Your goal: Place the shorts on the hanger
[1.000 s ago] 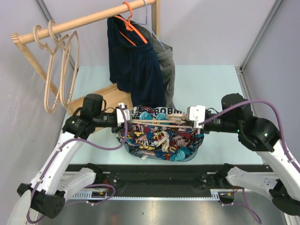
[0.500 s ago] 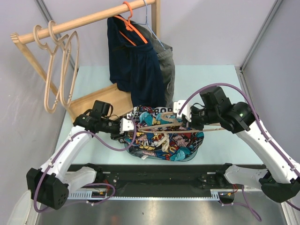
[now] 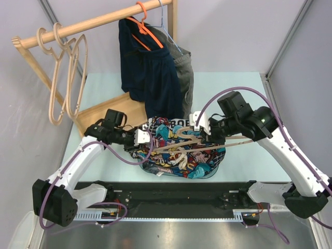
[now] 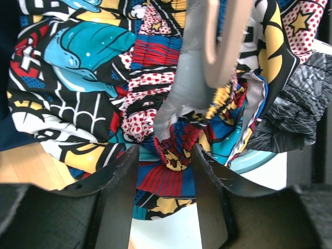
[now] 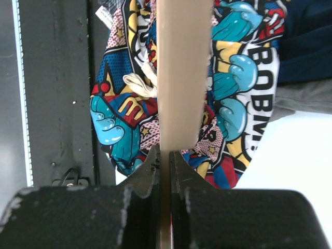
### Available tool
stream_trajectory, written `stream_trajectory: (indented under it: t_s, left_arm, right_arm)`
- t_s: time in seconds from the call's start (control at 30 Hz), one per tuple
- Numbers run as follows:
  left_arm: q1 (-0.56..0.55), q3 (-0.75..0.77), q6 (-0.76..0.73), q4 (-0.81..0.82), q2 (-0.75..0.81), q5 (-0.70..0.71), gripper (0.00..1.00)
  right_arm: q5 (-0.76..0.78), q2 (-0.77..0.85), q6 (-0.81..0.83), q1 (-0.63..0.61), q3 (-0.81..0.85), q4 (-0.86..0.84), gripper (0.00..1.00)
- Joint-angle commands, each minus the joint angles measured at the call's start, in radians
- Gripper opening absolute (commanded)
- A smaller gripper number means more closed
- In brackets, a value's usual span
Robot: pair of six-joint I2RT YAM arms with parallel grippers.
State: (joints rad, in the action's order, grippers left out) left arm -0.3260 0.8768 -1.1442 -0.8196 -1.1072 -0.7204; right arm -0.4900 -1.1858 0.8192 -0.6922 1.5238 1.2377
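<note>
The left gripper (image 4: 165,155) sank to the left edge of the shorts (image 4: 78,78); the hanger now tilts.

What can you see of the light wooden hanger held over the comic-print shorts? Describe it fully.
The hanger is pale beige wood with a curved hook and a crossbar. In the top view it lies tilted across the shorts. The right gripper is shut on one arm, its fingers pinching the thin edge. The far end sits over the shorts' grey lining near the elastic waistband.
</note>
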Motion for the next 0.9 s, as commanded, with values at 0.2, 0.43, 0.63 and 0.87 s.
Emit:
stream_trajectory:
  t_s: [0.2, 0.43, 0.63, 0.87]
  left_arm:
    - [0.007, -0.03, -0.045, 0.057, 0.0, 0.032, 0.56]
    - [0.005, -0.007, -0.054, 0.048, -0.045, 0.02, 0.44]
    - [0.002, 0.085, -0.046, 0.001, -0.025, -0.056, 0.08]
    - [0.002, 0.24, -0.075, -0.188, -0.011, -0.039, 0.0]
  right_arm:
    - [-0.004, -0.035, -0.028, -0.007, 0.049, -0.009, 0.0]
    - [0.034, -0.028, -0.074, -0.015, 0.032, -0.046, 0.0]
    - [0.11, -0.017, -0.144, -0.038, -0.014, -0.156, 0.0]
    - [0.152, -0.012, -0.23, -0.067, -0.062, -0.303, 0.0]
